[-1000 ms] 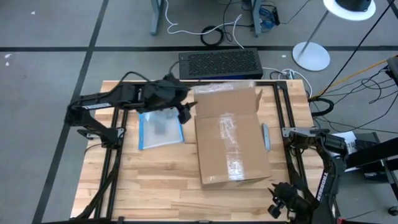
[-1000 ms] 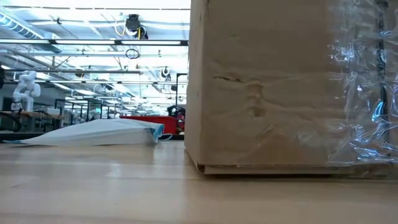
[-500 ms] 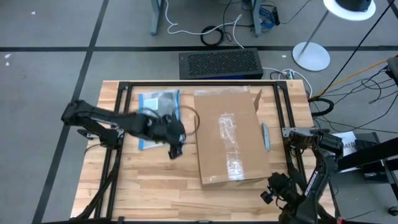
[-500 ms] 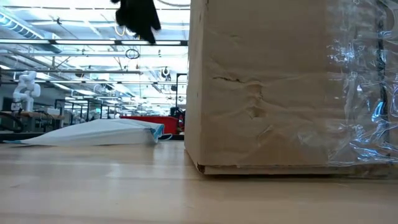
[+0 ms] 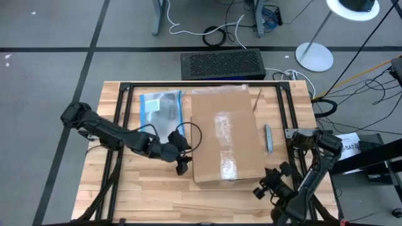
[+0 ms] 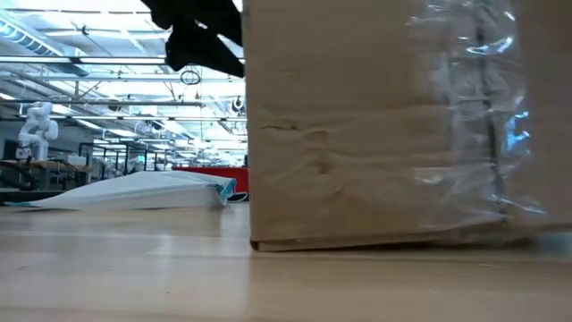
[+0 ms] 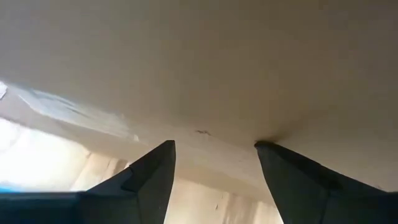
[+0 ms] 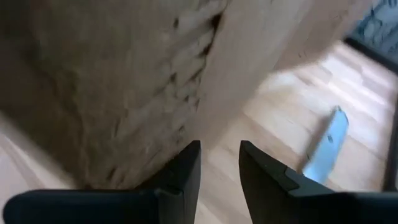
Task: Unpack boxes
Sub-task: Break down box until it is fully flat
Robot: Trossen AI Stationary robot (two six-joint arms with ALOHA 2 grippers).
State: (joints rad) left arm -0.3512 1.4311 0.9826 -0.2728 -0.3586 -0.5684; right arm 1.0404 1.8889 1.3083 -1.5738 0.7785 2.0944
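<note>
The brown cardboard box [image 5: 226,135], with clear tape along its top, stands on the table's middle. Its near wall fills the low view [image 6: 402,134], where the bottom edge slopes up toward the right. My left gripper [image 5: 183,167] [image 7: 214,146] is open at the box's left wall, by the near left corner. The dark shape at the top of the low view is my left arm [image 6: 201,36]. My right gripper [image 5: 259,189] [image 8: 219,144] is open by a narrow gap at the box's near right corner [image 8: 205,74]. My left gripper comes slanting down from the table's left, its open fingers spread across the box's left wall [image 7: 211,93]. One fingertip [image 7: 262,148] casts a dark shadow on the wall; I cannot tell whether it touches. My right gripper has one finger [image 8: 186,163] in front of the box's wall beside the near right corner, coming from the near right. Whether it touches the cardboard, I cannot tell.
A clear pouch with a blue edge [image 5: 160,110] [image 6: 134,190] lies flat at the far left of the box. A slim grey-blue tool [image 5: 268,138] [image 8: 323,146] lies right of the box. A black grille-topped unit [image 5: 221,64] stands beyond the far edge. Bare wood [image 5: 151,194] spreads at the near left.
My left gripper has come down from above the pouch toward the near edge, to the box's near left corner. My right gripper has gone toward the table's left, along the box's near right corner. The box has slid a little to the left.
</note>
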